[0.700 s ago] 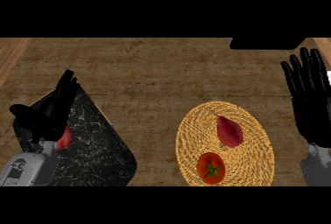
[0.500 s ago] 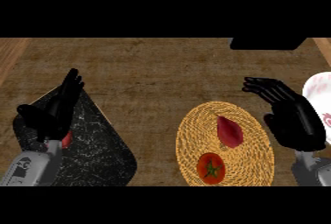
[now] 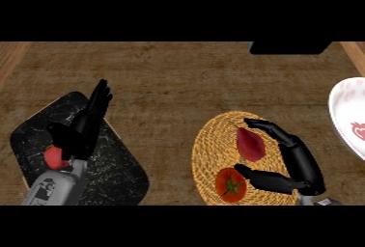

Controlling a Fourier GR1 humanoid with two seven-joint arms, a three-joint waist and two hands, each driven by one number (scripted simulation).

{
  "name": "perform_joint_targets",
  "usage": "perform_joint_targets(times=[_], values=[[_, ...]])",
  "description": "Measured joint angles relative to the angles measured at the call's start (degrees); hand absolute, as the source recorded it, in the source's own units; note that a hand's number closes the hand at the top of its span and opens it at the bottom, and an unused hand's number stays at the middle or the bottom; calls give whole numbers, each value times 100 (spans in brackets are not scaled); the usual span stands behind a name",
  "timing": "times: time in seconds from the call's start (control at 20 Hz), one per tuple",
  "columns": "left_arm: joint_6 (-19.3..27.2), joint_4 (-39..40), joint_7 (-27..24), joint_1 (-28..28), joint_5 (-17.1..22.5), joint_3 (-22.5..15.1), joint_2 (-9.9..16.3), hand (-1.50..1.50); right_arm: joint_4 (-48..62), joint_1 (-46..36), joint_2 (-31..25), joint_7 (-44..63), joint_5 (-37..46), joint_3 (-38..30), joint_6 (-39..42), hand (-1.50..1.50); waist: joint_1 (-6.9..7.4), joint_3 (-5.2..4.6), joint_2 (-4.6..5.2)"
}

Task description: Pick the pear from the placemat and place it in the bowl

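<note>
A dark red pear (image 3: 249, 144) lies on the round woven placemat (image 3: 206, 149), with a red tomato (image 3: 230, 185) just in front of it. My right hand (image 3: 303, 161) hovers at the pear's right side. Its fingers (image 3: 269, 128) arch over the pear's far end and its thumb (image 3: 260, 176) reaches in below, between pear and tomato. The hand is open and has not closed on the fruit. The white bowl (image 3: 348, 120) with a red pattern stands at the right edge. My left hand (image 3: 82, 130) rests open, fingers straight, over a black placemat (image 3: 118, 169).
A small red item (image 3: 53, 157) lies on the black placemat, partly hidden by my left hand. A dark block (image 3: 288, 47) sits at the counter's far edge on the right. Brown wooden countertop stretches between the two placemats.
My right hand has swung from the right edge leftward and down to the woven placemat, bowing round the pear and uncovering the white bowl. The left hand has moved a little to the right.
</note>
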Motion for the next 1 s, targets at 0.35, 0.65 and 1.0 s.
perform_joint_targets(times=[0.35, 0.65, 1.0], values=[[-20, -304, 93, 245, -199, -52, -114, 0, -955, 313, -79, 40, 382, -250, -222, -150, -13, -1, 2], [-90, -396, 57, 395, -247, -21, -156, 0, -1559, -239, -620, 1790, 774, -577, -101, -150, 6, -6, 4], [-136, -318, 159, 257, -326, 47, -242, 0, -1608, -1003, -794, 3674, 809, -431, 518, -150, 37, -7, 14]])
